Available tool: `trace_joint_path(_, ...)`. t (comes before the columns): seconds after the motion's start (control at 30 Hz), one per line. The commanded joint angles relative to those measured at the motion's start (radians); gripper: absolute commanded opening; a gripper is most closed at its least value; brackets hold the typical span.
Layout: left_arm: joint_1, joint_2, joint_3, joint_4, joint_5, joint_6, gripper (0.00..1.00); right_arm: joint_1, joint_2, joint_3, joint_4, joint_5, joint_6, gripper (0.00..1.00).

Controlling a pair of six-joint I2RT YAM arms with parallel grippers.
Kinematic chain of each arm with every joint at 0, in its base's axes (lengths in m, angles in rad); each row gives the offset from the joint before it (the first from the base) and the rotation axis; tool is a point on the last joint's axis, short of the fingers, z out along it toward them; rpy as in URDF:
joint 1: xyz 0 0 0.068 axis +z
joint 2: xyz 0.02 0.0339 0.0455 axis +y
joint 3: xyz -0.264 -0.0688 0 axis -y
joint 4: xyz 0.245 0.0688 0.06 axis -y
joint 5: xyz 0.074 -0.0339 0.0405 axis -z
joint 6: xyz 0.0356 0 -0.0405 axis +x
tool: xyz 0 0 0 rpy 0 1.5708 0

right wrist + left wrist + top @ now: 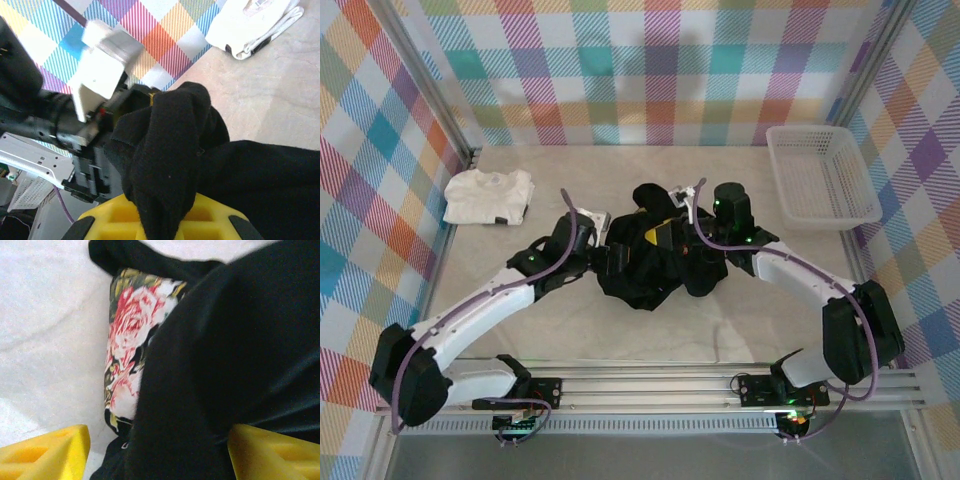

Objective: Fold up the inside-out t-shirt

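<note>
Top external view shows me the large black cloth t-shirt (655, 255) held up by my right claw, hanging bunched over the middle of the pale tabletop (650, 335), between my two arms. My left claw (608, 252) is at its left border, and my right claw (680, 215) is near its middle.

From the left wrist view, the left claw (160, 460) has its yellow fingers (45, 452) wide apart. Black cloth lies between them but is not pinched. A red and white rose print (132, 340) shows on one fold. From the right wrist view, the right claw (162, 222) is closed narrow on a thick bunch of the black cloth, which stands up out of it.

I judge this garment to be light, soft and without any stiffness. It will sag and drag, and a pinch in the middle will take several layers together. A hem, a shoulder seam or a sleeve edge would be the better hold, but in this bunch I cannot tell where they are.

For room, the small white folded t-shirt (488, 196) lies at the far left and the white plastic basket (820, 178) at the far right, both well apart from the bunch. Bare tabletop lies in front of it, toward the arm bases, and I think this is the best place for spreading. The checked walls (620, 70) close three sides.
</note>
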Motion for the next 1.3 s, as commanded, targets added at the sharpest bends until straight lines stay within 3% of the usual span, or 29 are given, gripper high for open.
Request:
trace_joint_path(0.0, 0.004, 0.051, 0.043, 0.041, 0.066, 0.026, 0.61, -0.017, -0.053, 0.034, -0.03, -0.027, -0.059, 0.0)
trace_joint_path(0.07, 0.026, 0.074, 0.036, 0.12, 0.155, 0.015, 0.46, -0.03, -0.073, 0.027, -0.067, -0.025, -0.089, 0.0)
trace_joint_path(0.23, 0.079, 0.036, -0.051, 0.411, 0.553, -0.029, 0.1, -0.067, -0.11, -0.003, -0.145, -0.004, -0.131, 0.02)
trace_joint_path(0.33, 0.088, -0.043, -0.133, 0.61, 0.725, -0.095, 0.01, -0.069, -0.133, 0.003, -0.239, 0.13, -0.138, 0.12)
trace_joint_path(0.4, 0.088, -0.094, -0.177, 0.705, 0.777, -0.127, 0.0, -0.07, -0.138, 0.037, -0.368, 0.317, -0.129, 0.19)
trace_joint_path(0.5, 0.09, -0.153, -0.205, 0.75, 0.803, -0.133, 0.0, -0.07, -0.149, 0.053, -0.461, 0.454, -0.112, 0.28)
trace_joint_path(0.83, 0.09, -0.185, -0.192, 0.739, 0.765, -0.162, 0.0, -0.063, -0.295, 0.096, -0.747, 0.557, -0.23, 0.51)
trace_joint_path(1.03, 0.09, -0.176, -0.166, 0.68, 0.729, -0.137, 0.0, -0.004, -0.432, 0.068, -0.759, 0.431, -0.27, 0.49)
trace_joint_path(1.27, 0.09, -0.168, -0.157, 0.661, 0.721, -0.13, 0.0, 0.11, -0.29, 0.075, -0.649, 0.409, -0.202, 0.44)
